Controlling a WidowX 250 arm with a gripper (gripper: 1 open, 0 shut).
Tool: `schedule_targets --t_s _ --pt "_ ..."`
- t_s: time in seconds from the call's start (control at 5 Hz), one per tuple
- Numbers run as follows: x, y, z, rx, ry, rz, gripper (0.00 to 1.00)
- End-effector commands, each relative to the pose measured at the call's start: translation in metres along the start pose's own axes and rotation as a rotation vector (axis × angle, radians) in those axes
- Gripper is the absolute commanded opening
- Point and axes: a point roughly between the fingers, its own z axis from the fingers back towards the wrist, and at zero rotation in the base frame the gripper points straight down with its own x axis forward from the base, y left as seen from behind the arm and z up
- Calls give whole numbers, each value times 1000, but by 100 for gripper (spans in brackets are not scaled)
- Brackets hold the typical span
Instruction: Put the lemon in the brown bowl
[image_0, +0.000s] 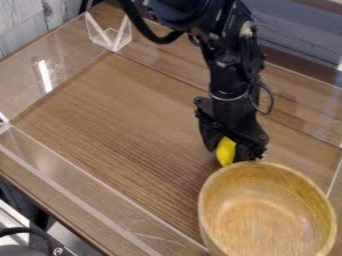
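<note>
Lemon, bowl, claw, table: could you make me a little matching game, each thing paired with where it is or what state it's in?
Things:
1. lemon
2. brown bowl
3. gripper
4. table

Descriptions:
A. empty, at lower right
B. pointing down around the fruit
C. wood-grain surface underneath everything
D. yellow, between the fingers, just outside the bowl's rim

Pairs: 1-D, 2-A, 3-B, 4-C

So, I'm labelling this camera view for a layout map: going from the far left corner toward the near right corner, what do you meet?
Clear plastic stand → gripper with the lemon between its fingers → brown bowl.
</note>
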Motion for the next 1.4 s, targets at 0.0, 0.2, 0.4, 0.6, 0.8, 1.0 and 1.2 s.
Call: schedule_targets --t_s 0.0,0.2,0.4,0.6,0.8,1.0,1.2 --pt "-1 -14 6 -6 -16 -33 0" --pt "-3 -17 6 -8 -16 -31 0" --pt "-6 -21 6 -11 -16 -32 0" --pt "-10 -24 5 -16 -15 -32 0" --pt "-15 -30 5 -20 -12 -31 0" --pt "-19 -36 3 -26 -11 -30 0" --pt "-21 -40 1 -30 -13 -26 0"
